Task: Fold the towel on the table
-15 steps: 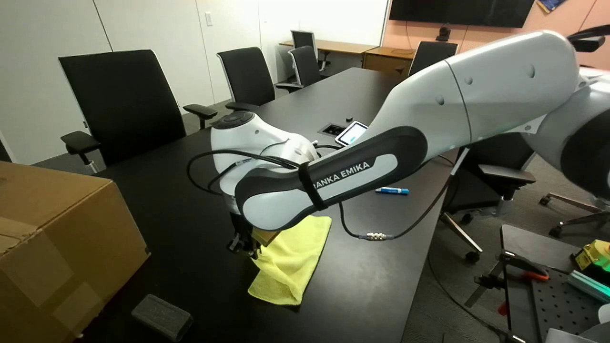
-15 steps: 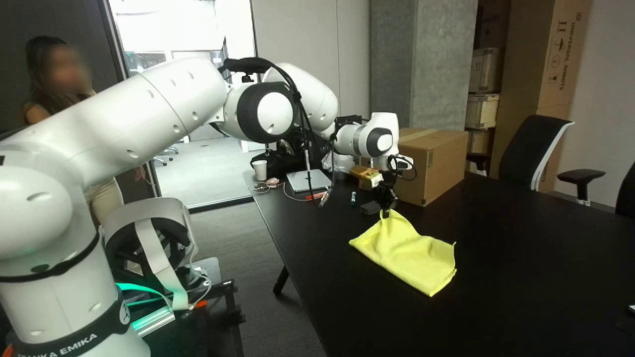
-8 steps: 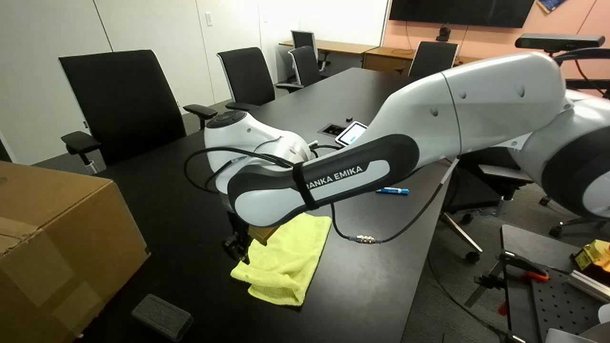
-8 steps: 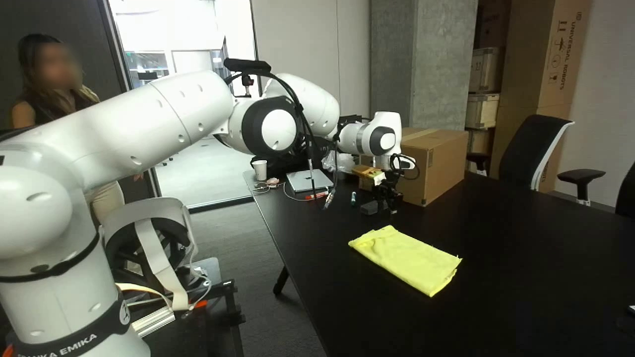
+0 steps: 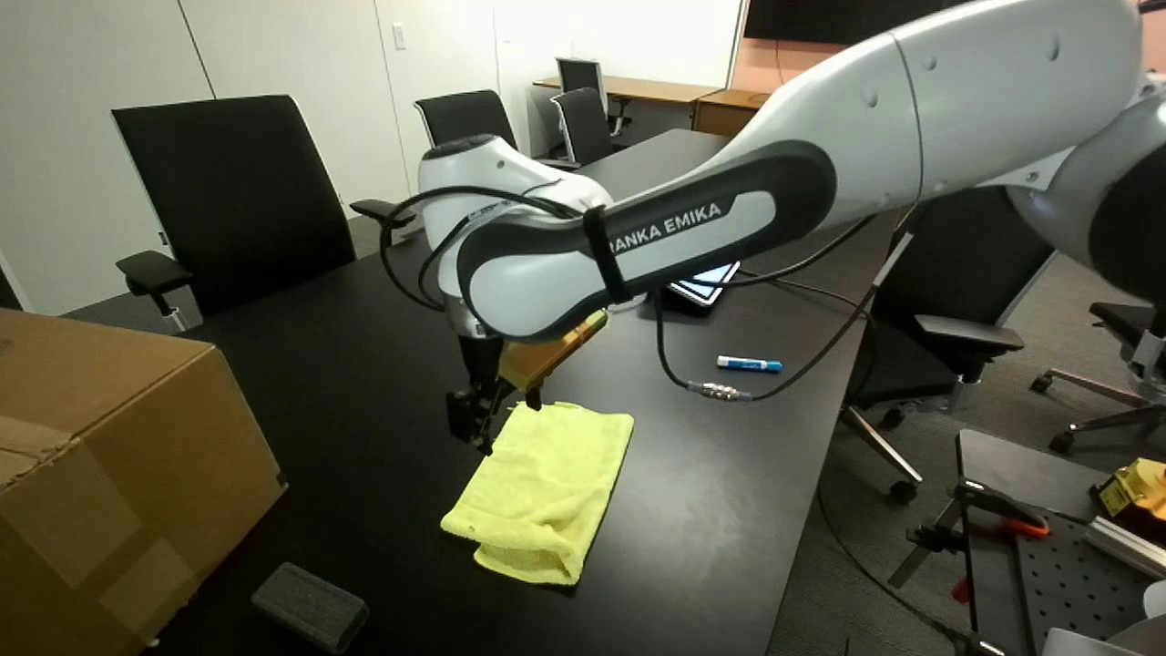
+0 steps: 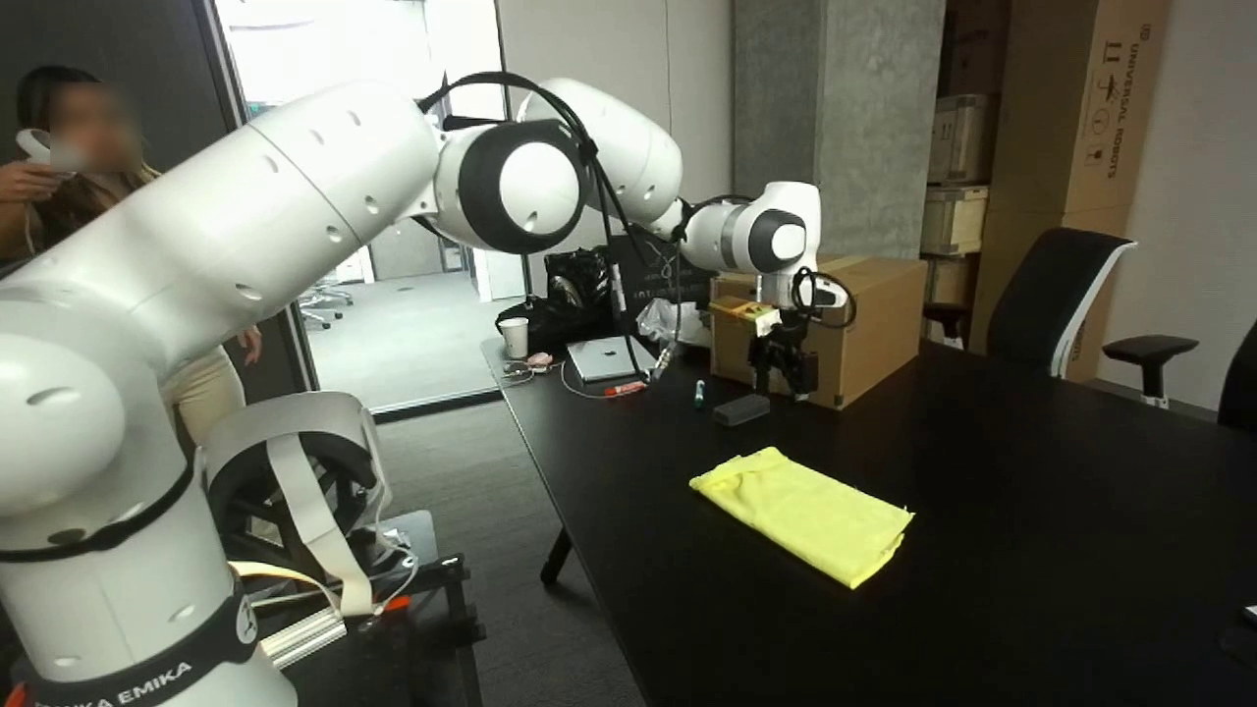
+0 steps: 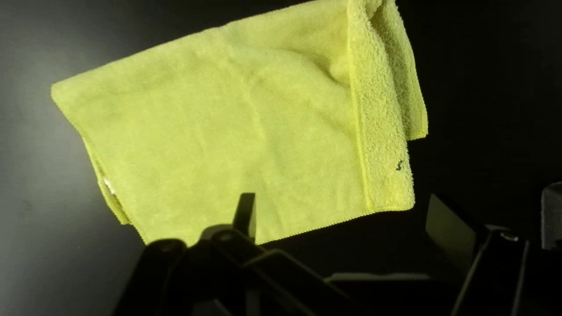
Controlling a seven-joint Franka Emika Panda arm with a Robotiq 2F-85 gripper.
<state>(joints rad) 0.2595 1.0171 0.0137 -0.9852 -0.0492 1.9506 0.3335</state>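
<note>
While one gripper (image 7: 344, 219) hovers, one table (image 6: 1031, 550) bears one folded towel (image 6: 805, 516).

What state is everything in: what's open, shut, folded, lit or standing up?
Towel: folded over, one edge turned back, lying on the table
Robot's jaws: open, holding nothing
Cardboard box: top closed
Laptop: shut
White cup: upright, contents hidden
Blue marker: lying on its side
Tablet: screen lit
Wall screen: dark
</note>
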